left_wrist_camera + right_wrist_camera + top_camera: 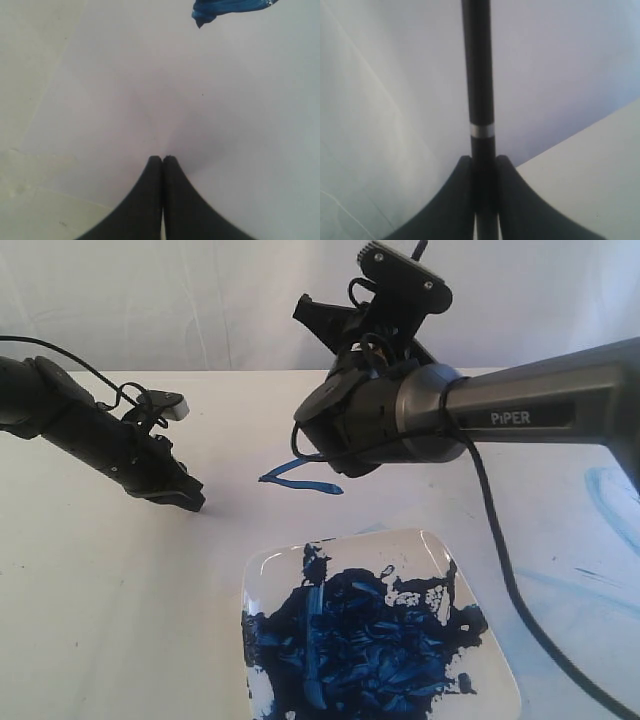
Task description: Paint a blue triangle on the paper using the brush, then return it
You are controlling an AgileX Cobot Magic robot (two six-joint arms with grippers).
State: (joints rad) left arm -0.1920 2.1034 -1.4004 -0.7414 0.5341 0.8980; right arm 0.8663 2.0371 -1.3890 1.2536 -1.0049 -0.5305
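Long thin black-handled paintbrush (478, 75) with narrow silver band: clamped by its handle between the 2 fingers of the right gripper (483, 160), jaws narrowly parted around it; bristle end not visible. Dark-blue flattened triangle outline (298, 479) on the pale white paper sheet (200, 125), partly hidden by the right arm; square white glossy plate (262, 568) smeared with blue paint nearby. Left gripper (162, 159): jaws fully closed, empty, over the paper.
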